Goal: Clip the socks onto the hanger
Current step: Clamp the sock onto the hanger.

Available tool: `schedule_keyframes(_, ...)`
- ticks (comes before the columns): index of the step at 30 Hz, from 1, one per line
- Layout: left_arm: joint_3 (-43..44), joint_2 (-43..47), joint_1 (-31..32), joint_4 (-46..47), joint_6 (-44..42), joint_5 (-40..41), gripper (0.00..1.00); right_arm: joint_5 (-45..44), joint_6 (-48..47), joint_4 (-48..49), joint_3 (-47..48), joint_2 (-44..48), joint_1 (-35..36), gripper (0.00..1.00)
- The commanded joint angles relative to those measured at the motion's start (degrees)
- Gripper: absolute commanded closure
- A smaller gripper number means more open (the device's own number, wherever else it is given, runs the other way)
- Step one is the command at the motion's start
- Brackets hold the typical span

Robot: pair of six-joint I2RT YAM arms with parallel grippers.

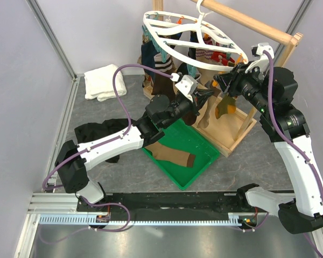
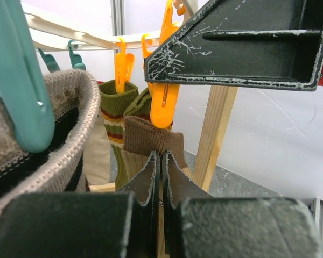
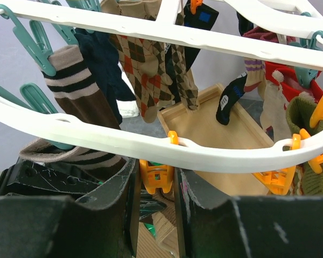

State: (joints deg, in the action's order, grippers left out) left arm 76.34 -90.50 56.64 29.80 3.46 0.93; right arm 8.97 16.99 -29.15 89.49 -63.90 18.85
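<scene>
From above, a grey table (image 1: 247,166) lies between white walls. A green tray (image 1: 202,141) holds one brown sock (image 1: 175,156). At the back the hanger (image 1: 167,37) hangs from a wooden stand (image 1: 247,22), with socks (image 1: 151,54) clipped round it.

In the left wrist view, the left gripper (image 2: 161,161) pinches a tan sock (image 2: 148,140) under an orange clip (image 2: 164,105).

In the right wrist view, the right gripper (image 3: 156,185) squeezes the orange clip below the hanger's rim.

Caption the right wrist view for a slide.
Right gripper closed around an orange clip under the white hanger rim, a striped sock and an argyle sock hanging beyond.
</scene>
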Motion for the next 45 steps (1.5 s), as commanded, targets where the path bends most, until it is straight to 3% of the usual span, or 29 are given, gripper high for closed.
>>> schedule_keyframes(1,2.94,0.41,-0.3,3.51,-1.0,-0.05,0.98,5.53,0.58,-1.62,-1.25,-1.14,0.57,1.0)
schedule_keyframes(25,3.03,1.02,-0.57,8.17,1.72,-0.75,0.98,9.57,2.69,-0.91,-1.34,-1.76,0.57,1.0)
schedule_keyframes(39,0.83,3.84,-0.57,10.19,3.57,-3.04,0.98,5.62,2.26,-1.0,-2.22,-1.14,0.57,1.0)
schedule_keyframes(42,1.27,3.14,-0.57,9.84,3.48,-2.95,0.98,6.14,2.08,-0.91,-2.13,-0.88,0.57,0.91)
schedule_keyframes(43,1.36,2.96,-0.57,9.75,3.48,-2.86,0.98,6.23,2.17,-1.0,-2.04,-0.7,0.57,0.81)
schedule_keyframes(45,1.54,2.7,-0.57,9.49,3.48,-2.69,0.98,6.23,2.08,-1.0,-1.87,-0.35,0.57,0.72)
